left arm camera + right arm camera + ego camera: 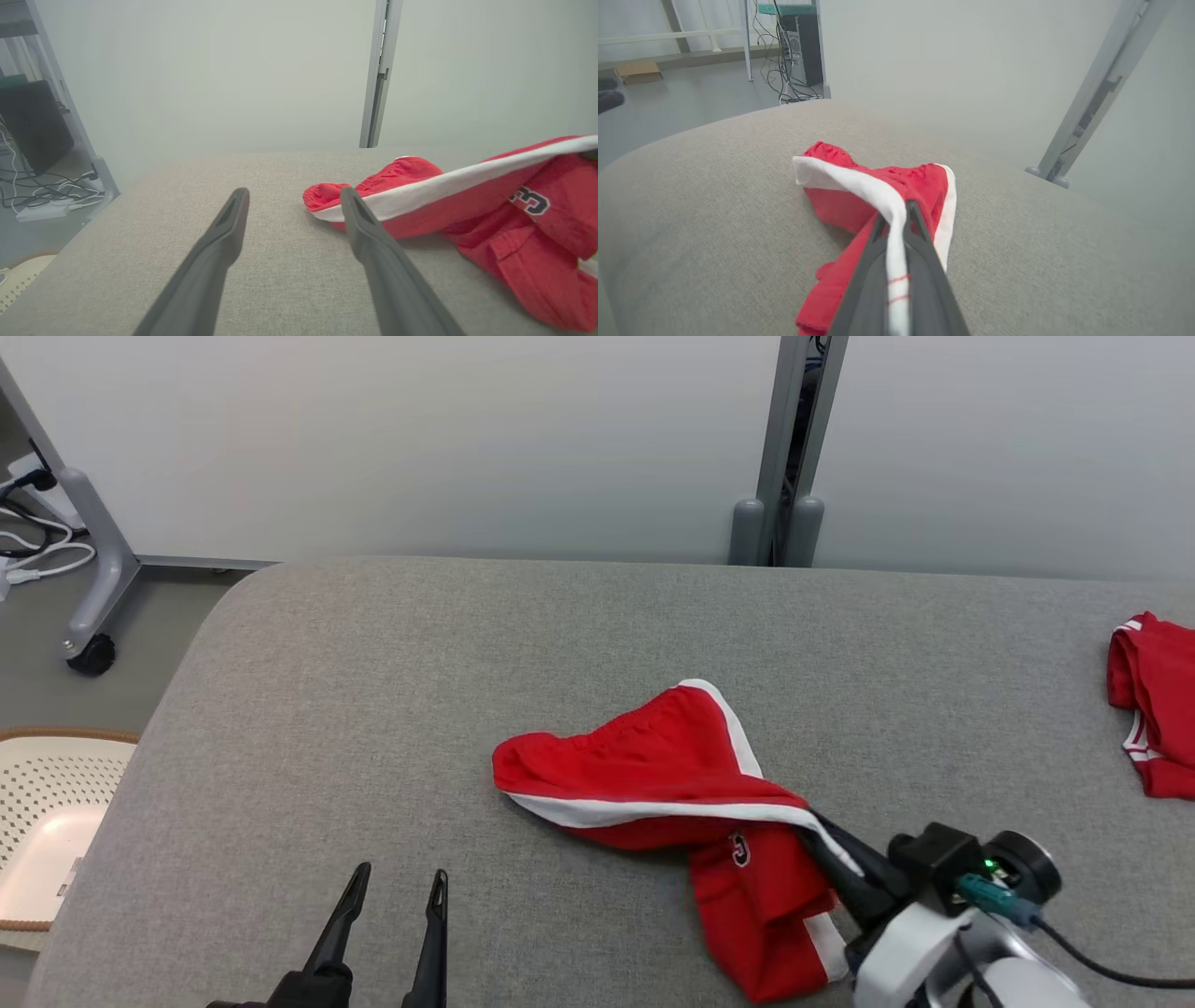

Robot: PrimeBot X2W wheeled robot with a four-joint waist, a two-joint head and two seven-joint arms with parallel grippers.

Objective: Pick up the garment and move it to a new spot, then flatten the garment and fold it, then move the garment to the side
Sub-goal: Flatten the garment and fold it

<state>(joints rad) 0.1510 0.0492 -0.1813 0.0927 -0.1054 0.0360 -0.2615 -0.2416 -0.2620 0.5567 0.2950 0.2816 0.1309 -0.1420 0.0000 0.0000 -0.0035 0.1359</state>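
Crumpled red garment (653, 775) with smooth white trim, midway along the woven grey counter (373, 709). Right pincer (896, 214) pressed together on that trim; left pincer (400, 874) spread, over the counter near its front edge.

Setting: a robotics lab or test room. Indicators: a grey fabric-covered table (373, 709) stands against plain white panels (420, 439) joined by a metal post (780, 448). A wheeled frame (98, 560) stands at far left. Loose cables (37, 186) and a power strip (44, 212) lie on the floor (691, 98). A computer tower (798, 46) stands beyond.
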